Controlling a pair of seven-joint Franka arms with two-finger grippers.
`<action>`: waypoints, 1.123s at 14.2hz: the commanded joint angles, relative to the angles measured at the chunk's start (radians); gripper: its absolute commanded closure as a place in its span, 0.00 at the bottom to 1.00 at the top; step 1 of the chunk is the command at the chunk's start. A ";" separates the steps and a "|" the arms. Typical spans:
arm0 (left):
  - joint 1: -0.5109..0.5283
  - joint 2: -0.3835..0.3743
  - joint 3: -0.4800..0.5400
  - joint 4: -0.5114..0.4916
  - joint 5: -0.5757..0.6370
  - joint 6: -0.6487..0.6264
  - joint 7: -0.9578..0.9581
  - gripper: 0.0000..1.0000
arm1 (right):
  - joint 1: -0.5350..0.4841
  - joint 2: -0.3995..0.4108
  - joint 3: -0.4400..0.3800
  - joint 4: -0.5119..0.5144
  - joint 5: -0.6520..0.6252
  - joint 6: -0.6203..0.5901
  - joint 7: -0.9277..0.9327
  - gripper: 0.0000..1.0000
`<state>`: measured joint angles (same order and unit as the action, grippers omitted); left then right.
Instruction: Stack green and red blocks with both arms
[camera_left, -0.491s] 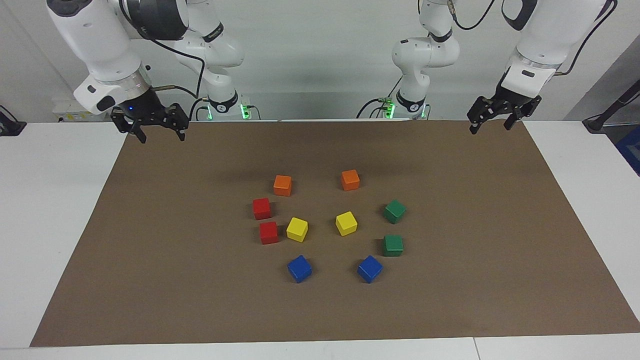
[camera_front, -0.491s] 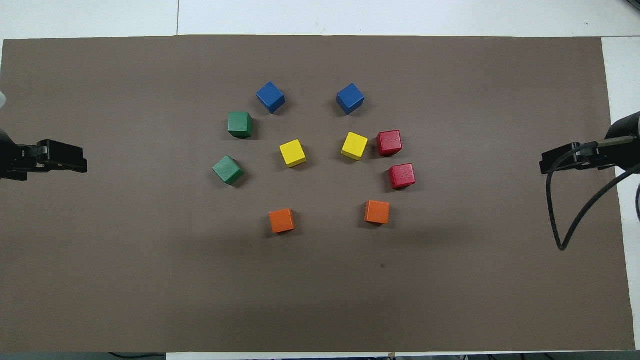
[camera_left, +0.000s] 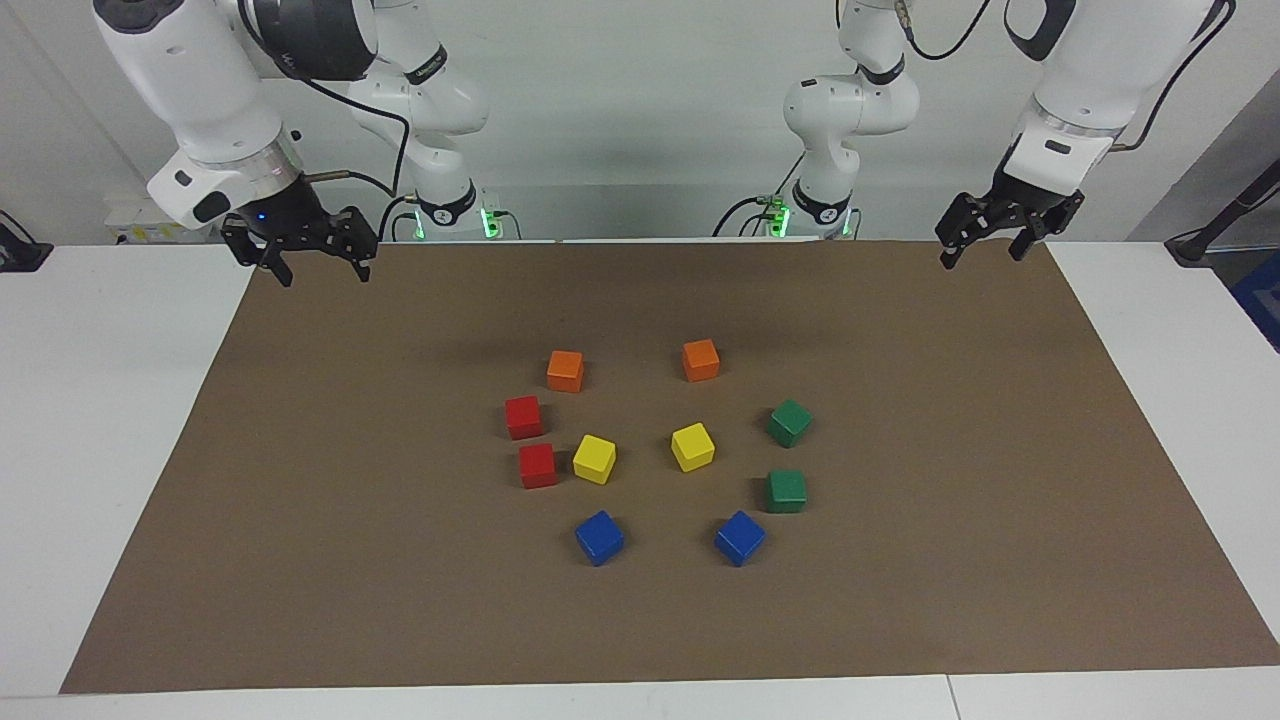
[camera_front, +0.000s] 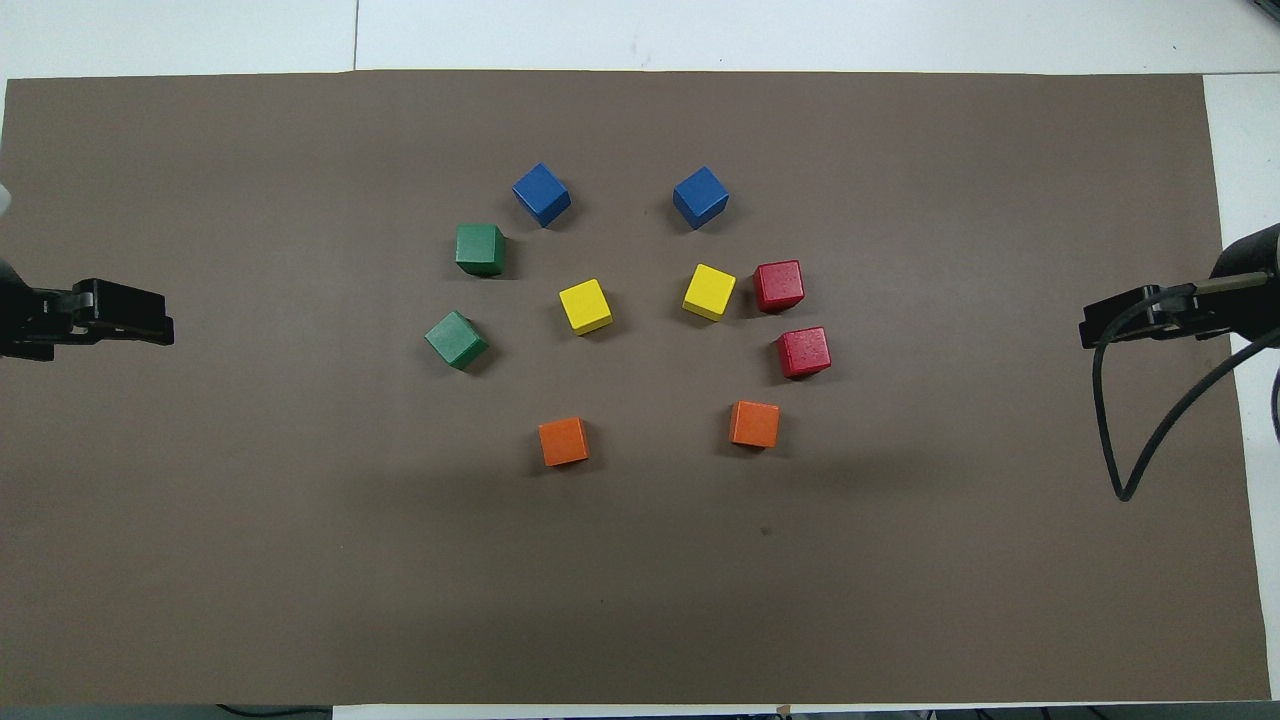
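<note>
Ten unstacked blocks (camera_left: 537, 465), well apart from both raised grippers (camera_left: 315, 268)

Two glossy white jointed arms (camera_left: 200, 90), dark grey joint bands, black cables looping alongside. Small black two-finger left claw (camera_left: 985, 245) and right claw (camera_left: 315, 262). Green lights at both bases.

We count ten cubes on the brown mat (camera_left: 300, 560), two of each colour. We find two red blocks (camera_left: 523, 417) (camera_left: 538, 465), two green blocks (camera_left: 789, 422) (camera_left: 786, 491), two orange cubes (camera_left: 565, 370) (camera_left: 700, 360), two yellow cubes (camera_left: 594, 459) (camera_left: 692, 446) and two blue cubes (camera_left: 599, 537) (camera_left: 739, 537). We count two robot arms, each carrying one gripper: the left gripper (camera_left: 985, 247) and the right gripper (camera_left: 322, 270). We see one mat.
</note>
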<state>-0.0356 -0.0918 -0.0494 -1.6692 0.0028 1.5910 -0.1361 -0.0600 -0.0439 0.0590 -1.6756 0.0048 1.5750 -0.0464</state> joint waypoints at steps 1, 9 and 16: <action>-0.013 -0.029 0.011 -0.035 -0.015 0.017 0.012 0.00 | -0.006 0.001 0.005 0.008 -0.005 -0.016 -0.006 0.00; -0.081 -0.049 0.003 -0.168 -0.015 0.154 0.009 0.00 | -0.007 0.001 0.005 0.008 -0.005 -0.016 -0.006 0.00; -0.233 -0.017 0.003 -0.311 -0.078 0.334 -0.191 0.00 | 0.005 -0.002 0.012 0.004 -0.002 -0.024 -0.012 0.00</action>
<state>-0.2242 -0.0993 -0.0617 -1.9175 -0.0520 1.8534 -0.2019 -0.0586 -0.0439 0.0602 -1.6756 0.0049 1.5675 -0.0464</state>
